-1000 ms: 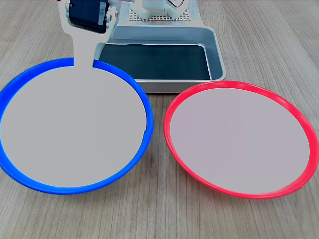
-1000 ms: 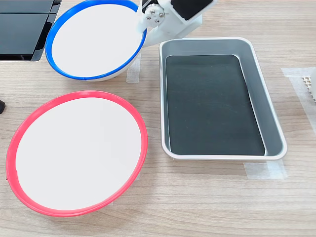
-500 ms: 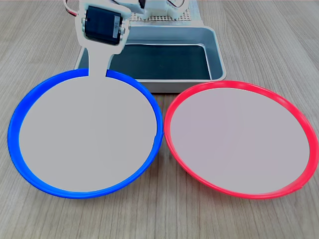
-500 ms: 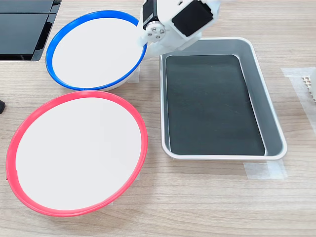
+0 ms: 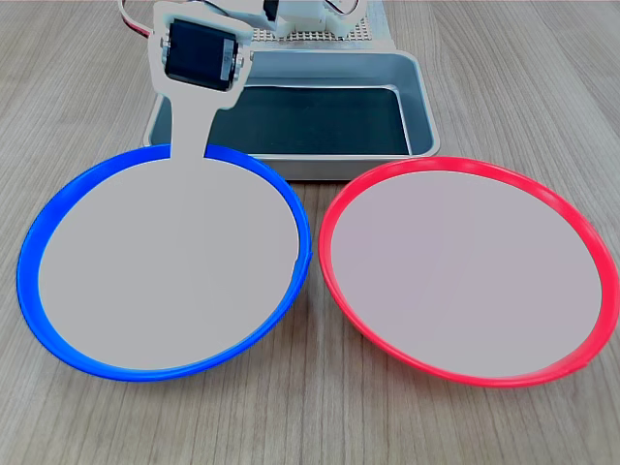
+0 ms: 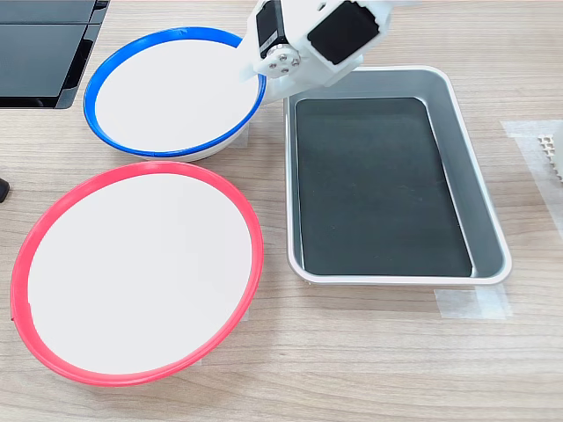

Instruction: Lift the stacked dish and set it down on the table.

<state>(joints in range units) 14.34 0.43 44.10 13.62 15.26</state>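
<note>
The stacked dish (image 5: 165, 262), a large blue-rimmed plate with a pale centre, lies low over the table (image 5: 310, 417) on the first exterior view's left. It is nearly level, and I cannot tell whether it touches the wood. My gripper (image 5: 189, 150) is shut on its far rim, with the flat white finger lying over the inside of the plate. In the second exterior view the dish (image 6: 167, 92) sits at the upper left, and the gripper (image 6: 255, 75) clamps its right rim next to the tray's corner.
A red-rimmed plate (image 5: 465, 266) lies close beside the blue one, the rims nearly touching. The grey metal tray (image 6: 488, 220) with a dark bottom stands behind the plates. A black object (image 6: 40, 53) sits at the second exterior view's upper left, and tape strips (image 6: 471, 303) mark the table.
The blue dish has come down and shifted toward the red plate in the first exterior view, levelling out. The gripper moved with it and kept its hold.
</note>
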